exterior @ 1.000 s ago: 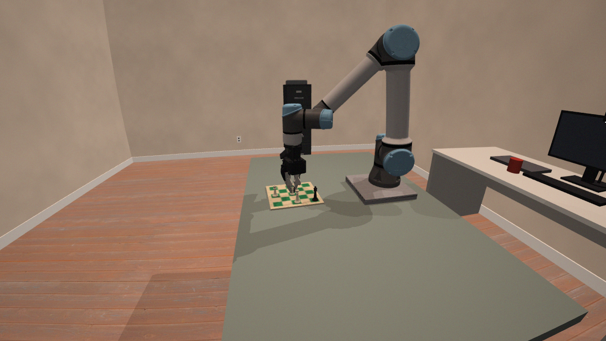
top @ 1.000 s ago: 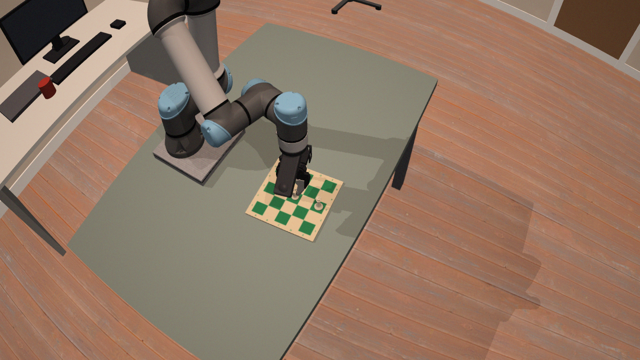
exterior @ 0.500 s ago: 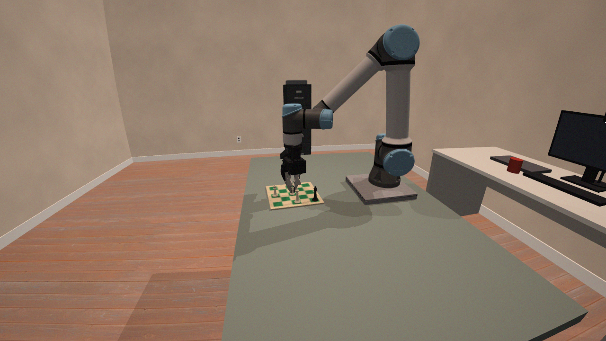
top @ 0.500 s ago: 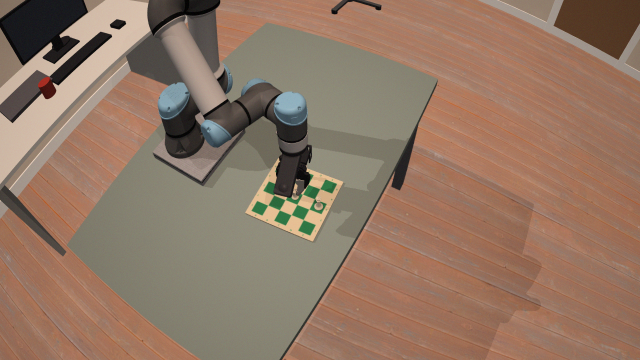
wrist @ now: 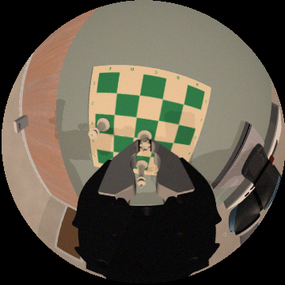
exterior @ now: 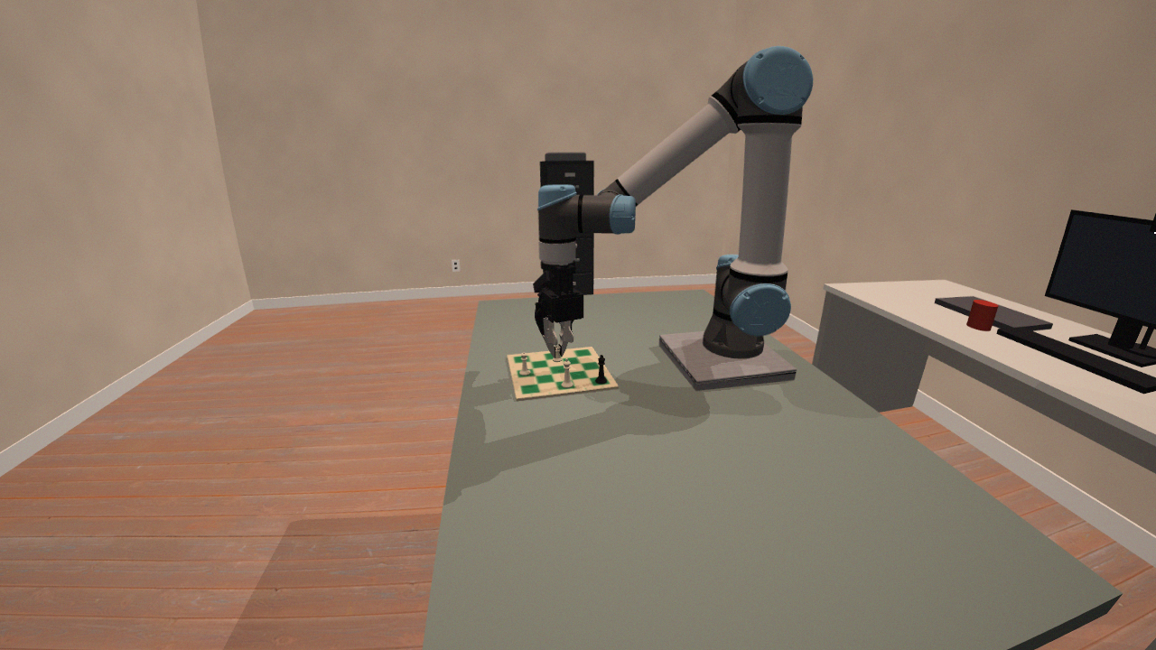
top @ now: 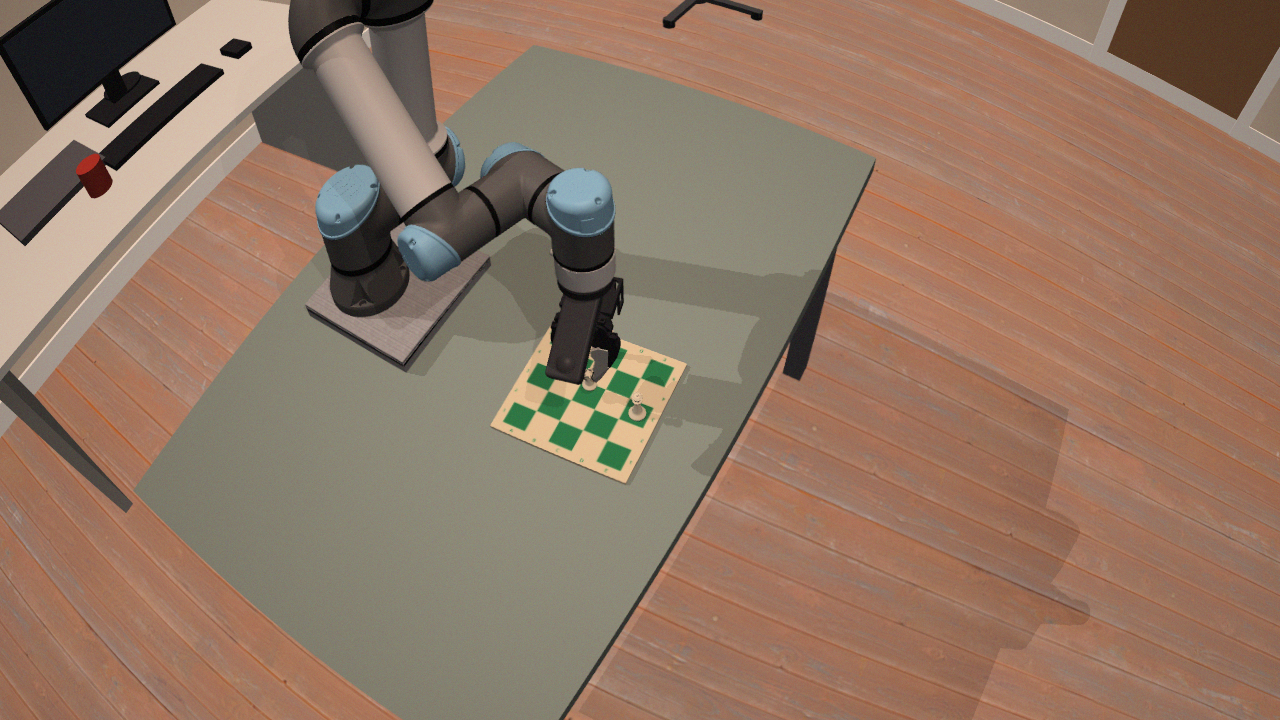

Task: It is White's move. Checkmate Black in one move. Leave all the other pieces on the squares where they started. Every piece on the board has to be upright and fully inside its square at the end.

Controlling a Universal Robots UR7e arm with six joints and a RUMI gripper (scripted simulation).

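A small green-and-cream chessboard (top: 617, 454) (exterior: 529, 389) (wrist: 152, 85) lies on the grey table. My gripper (top: 592, 371) (exterior: 556, 348) (wrist: 144, 148) points straight down over it and is shut on a white piece (top: 589, 384) (exterior: 556, 356) (wrist: 144, 136), held upright just above the board. A second white piece (top: 636, 409) (exterior: 524, 363) (wrist: 101, 126) stands near the board's far edge. A third white piece (exterior: 568, 374) (wrist: 141, 173) stands close beside the gripper; the gripper hides it in the top view. A black piece (exterior: 601, 369) stands at the board's edge nearest the arm's base.
The arm's base (top: 362, 286) (exterior: 731, 356) stands on a plate on the table, beside the board. The table's edge (top: 716, 465) runs close past the board. A desk with a monitor, a keyboard and a red cup (exterior: 983, 314) stands apart from the table.
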